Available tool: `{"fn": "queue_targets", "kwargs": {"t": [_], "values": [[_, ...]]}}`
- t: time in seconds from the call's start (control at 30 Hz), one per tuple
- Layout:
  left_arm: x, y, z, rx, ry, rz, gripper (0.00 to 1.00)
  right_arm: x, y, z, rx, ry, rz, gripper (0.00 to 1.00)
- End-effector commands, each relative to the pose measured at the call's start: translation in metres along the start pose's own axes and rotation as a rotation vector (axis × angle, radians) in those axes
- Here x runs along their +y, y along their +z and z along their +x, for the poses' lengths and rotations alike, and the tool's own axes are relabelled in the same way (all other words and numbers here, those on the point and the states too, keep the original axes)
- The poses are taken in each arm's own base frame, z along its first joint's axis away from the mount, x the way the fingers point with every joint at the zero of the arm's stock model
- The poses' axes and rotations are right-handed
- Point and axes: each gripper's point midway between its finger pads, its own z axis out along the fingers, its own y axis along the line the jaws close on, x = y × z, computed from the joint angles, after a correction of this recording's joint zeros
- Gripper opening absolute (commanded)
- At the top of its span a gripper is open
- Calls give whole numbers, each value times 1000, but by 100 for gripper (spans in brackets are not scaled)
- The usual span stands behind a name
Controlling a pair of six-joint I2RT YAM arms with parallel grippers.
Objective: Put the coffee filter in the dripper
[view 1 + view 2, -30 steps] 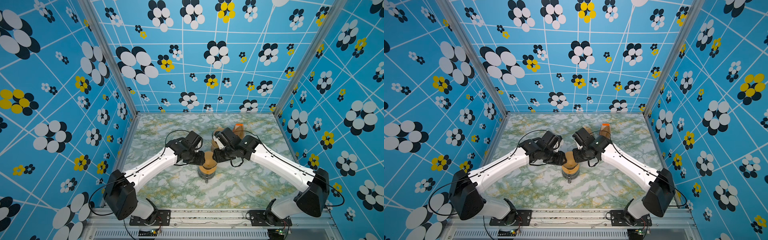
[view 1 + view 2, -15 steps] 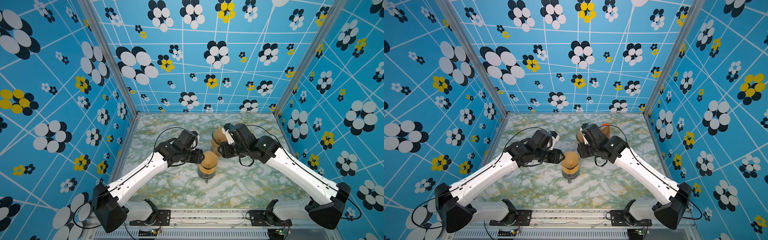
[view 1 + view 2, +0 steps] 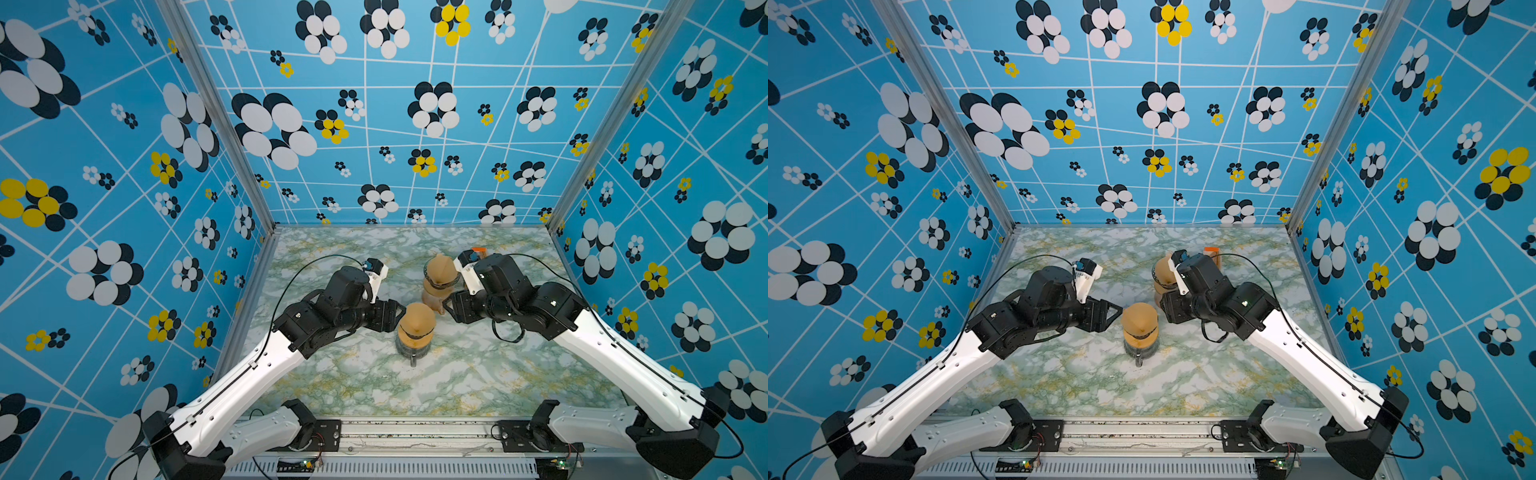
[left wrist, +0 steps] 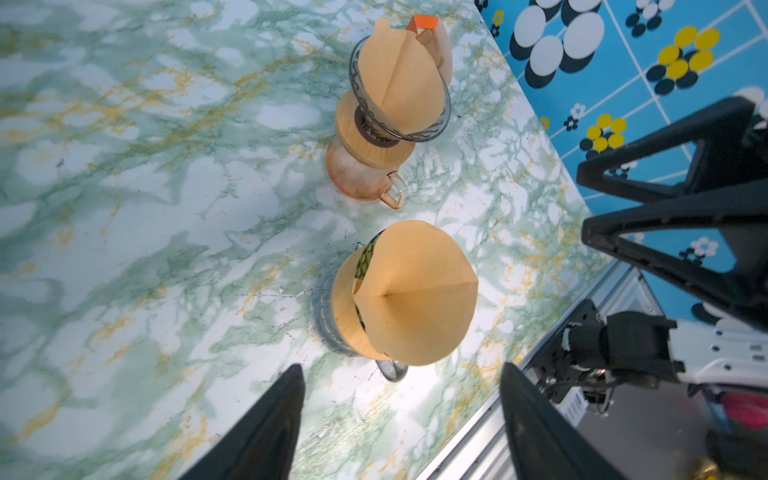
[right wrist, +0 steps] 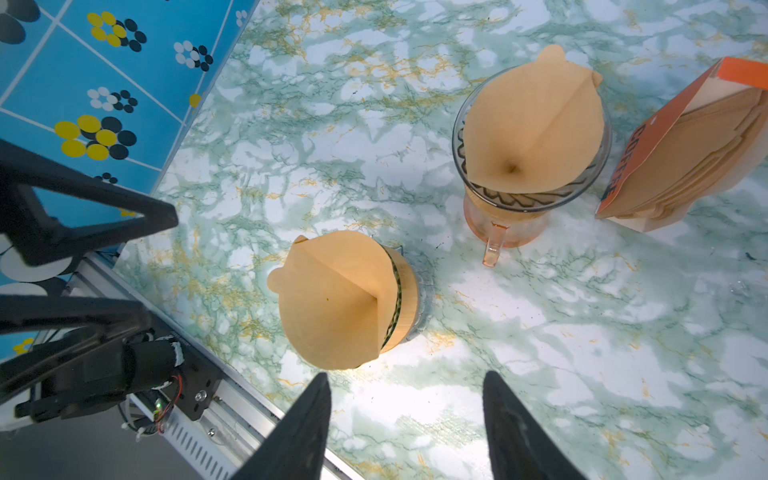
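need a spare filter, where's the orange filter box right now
In both top views the orange filter box stands back right on the table, partly hidden by the right arm, beside the far glass dripper.

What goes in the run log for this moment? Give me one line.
left jaws: open, empty | right jaws: open, empty | near dripper: near filter inside, ungripped | far dripper: far filter inside | filter pack: beside far dripper

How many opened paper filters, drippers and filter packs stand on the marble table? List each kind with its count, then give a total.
Opened paper filters: 2
Drippers: 2
Filter pack: 1
Total: 5
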Motion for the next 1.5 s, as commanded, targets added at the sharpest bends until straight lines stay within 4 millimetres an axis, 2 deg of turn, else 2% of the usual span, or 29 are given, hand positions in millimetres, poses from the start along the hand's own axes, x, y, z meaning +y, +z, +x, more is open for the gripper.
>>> {"fn": "queue_targets", "kwargs": {"t": [0.0,0.13,0.27,0.43,0.6,0.93,1.03,1.3,1.47], "values": [[2,-10,-2,-50,38,-3,99,5,-10,9,7,-17,-54,68],[14,-21,-1,-101,40,-55,99,3,-15,10,-26,-10,-59,88],[27,-27,-4,-151,53,-106,99,-6,-21,9,-60,-5,-18,99],[58,-34,-17,-210,-5,-200,99,-21,-30,8,-128,23,41,99],[101,-41,-28,-270,-51,-329,99,-39,-41,10,-193,49,114,99],[189,-35,-17,-331,-133,-581,99,-59,-38,16,-233,29,210,99],[207,-34,-17,-380,-149,-609,99,-64,-31,17,-223,21,242,99],[247,-20,-3,-373,30,-746,99,-84,-12,18,-219,40,299,99],[259,-16,4,-437,119,-755,99,-101,2,18,-220,97,293,99]]}}
